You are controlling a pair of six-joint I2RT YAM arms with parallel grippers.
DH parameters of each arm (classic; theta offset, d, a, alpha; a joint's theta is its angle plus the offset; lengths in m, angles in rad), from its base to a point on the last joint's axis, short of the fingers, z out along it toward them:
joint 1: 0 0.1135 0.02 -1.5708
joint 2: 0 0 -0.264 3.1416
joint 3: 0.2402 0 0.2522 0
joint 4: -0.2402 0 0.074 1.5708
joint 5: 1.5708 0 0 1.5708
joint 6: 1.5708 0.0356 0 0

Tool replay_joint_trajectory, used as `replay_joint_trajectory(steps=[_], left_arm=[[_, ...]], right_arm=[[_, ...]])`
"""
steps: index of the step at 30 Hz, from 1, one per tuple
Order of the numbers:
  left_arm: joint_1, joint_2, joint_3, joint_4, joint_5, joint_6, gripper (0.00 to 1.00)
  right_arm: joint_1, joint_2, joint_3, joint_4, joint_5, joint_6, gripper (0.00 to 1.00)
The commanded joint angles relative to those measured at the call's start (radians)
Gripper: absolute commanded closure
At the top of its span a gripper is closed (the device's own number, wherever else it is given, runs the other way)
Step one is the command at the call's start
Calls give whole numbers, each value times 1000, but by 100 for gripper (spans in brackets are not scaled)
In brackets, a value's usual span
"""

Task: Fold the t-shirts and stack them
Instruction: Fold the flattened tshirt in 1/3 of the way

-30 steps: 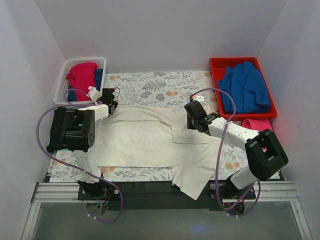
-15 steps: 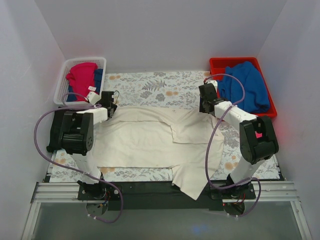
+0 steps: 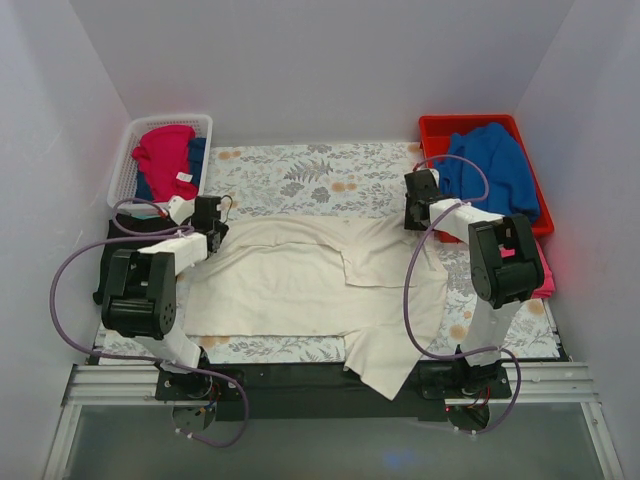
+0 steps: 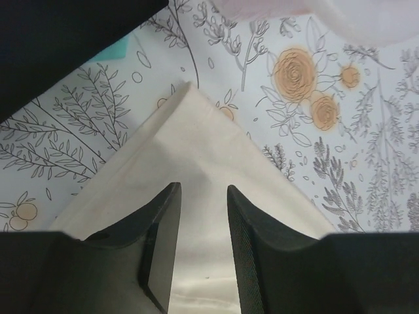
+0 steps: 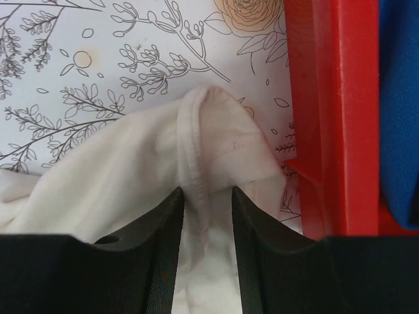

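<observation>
While the cream shirt [image 3: 300,280] lies spread on the tablecloth [image 3: 300,170], seemingly to be squared for folding, the left gripper [image 4: 203,193] stands jaws apart astride its flat corner, and the right gripper [image 5: 206,196] straddles a raised hem beside the red bin [image 5: 321,98], pinching or not I cannot tell.

We're looking into a robotics lab test cell here. Plain white walls [image 3: 320,70] are boxing the workspace in on three sides. An aluminium rail [image 3: 110,385] is carrying the left arm [image 3: 135,300] and right arm [image 3: 500,260], with purple cables [image 3: 406,300] looping off them. A floral tablecloth [image 3: 300,170], a white basket [image 3: 120,170] and a red bin [image 3: 430,135] of clothes, and a spread cream t-shirt [image 3: 290,285] are dressing the stage.
</observation>
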Motion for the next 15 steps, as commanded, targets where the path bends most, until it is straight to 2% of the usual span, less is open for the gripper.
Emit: replay_joint_trajectory(steps=[1,4,9,15], left_arm=[[7,-92,-34,37,-33,52,66],[13,-61,-3,77,-16,78,66],[19,80,138,-41,23,57,65],[22,141,179,-95,51,20,65]], right_arm=[[-22,20,51,32,-30,-7,59],[-30,52,82,32,-48,-13,60],[-37,104,134,31,-66,-21,61],[-44,149,165,27,-91,-23,62]])
